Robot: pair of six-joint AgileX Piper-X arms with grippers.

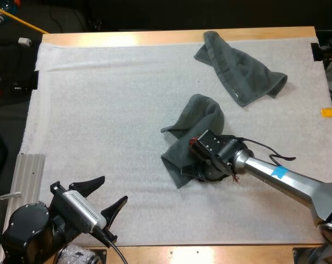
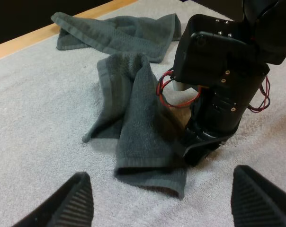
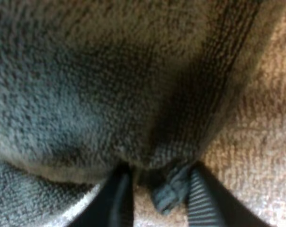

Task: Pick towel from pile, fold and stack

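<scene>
Grey-green terry comes first: the near towel (image 1: pixel 196 129) lies crumpled around the middle of the white mat (image 1: pixel 100 110). It is bunched into a long ridge, with one hemmed end toward the side our arms reach in from. Our right gripper (image 3: pixel 157 177) is down at that end. Its fingers (image 3: pixel 120 196) are set narrow, a small fold of the hem is pinched between them, and the cloth bulges just past the tips. In the high view the right wrist sits over the part of this towel nearest the right arm and hides the fingertips.

The far towel (image 1: pixel 240 71) lies rumpled toward the mat's far right. One end reaches up to the wooden table (image 1: pixel 127 37) strip at the far edge, and bare mat separates it from the near towel. We count two towels, both loose and neither folded.

Our left gripper (image 1: pixel 114 188) hovers over the mat's near left part, well apart from both towels, its two fingers spread wide and holding nothing. The left wrist view looks across bare mat to the near towel's hemmed end, with the right gripper planted on the cloth and the far towel beyond. We count two grippers, one closed on cloth and one wide.
</scene>
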